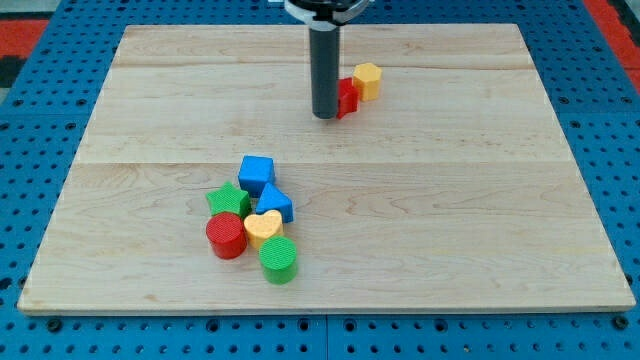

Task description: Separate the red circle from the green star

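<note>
The red circle [226,235] sits at the lower left of the wooden board [450,200], touching the green star [226,199] just above it. My tip [325,115] is far from both, near the view's top centre, pressed against the left side of a red block [347,98]. The rod hides part of that red block.
A yellow heart [263,227], a green circle [279,260] and two blue blocks [257,174] [276,203] crowd the right side of the red circle and green star. A yellow hexagon [367,80] touches the red block's upper right.
</note>
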Robot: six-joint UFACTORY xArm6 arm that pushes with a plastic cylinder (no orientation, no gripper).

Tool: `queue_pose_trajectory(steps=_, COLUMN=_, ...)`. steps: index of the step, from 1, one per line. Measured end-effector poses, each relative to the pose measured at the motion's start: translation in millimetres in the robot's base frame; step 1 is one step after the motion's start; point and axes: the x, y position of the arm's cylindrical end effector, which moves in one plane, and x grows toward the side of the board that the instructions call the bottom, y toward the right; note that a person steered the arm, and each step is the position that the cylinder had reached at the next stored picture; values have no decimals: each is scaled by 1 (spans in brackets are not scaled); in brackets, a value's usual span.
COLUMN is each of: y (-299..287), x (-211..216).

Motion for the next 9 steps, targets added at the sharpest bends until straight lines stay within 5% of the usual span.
queue_pose_trajectory(steps=1, y=-48, x=-4)
queue_pose_trajectory(steps=2, y=-167, x=-7)
queue_pose_trajectory(steps=3, y=-260, x=52)
queue_pose_trajectory(steps=4, y=-273, x=134)
queue_pose_trajectory(steps=5, y=-262, x=183)
queue_pose_trajectory(steps=7, y=-127, x=186)
queue_pose_trajectory(steps=9, y=-52, x=186)
